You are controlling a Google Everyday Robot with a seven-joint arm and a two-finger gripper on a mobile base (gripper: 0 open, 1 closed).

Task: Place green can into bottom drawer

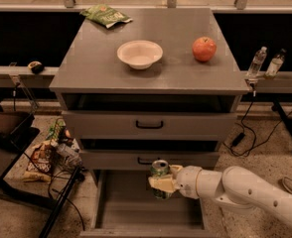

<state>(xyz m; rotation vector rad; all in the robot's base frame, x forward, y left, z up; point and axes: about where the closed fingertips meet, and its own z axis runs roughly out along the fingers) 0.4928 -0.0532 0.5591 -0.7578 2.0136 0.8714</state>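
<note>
Green can (160,168) held upright over the pulled-out bottom drawer (128,208).

The gripper (161,183) comes in from the right on a white arm (245,190). Its pale fingers (158,182) are clamped around the can's body, and the silver top shows above them. The can sits just in front of the middle drawer (111,158), above the tray's flat grey floor. On the cabinet top (86,68) are a white bowl (139,53), a red apple (204,48) and, at the back, a green snack bag (106,15).
</note>
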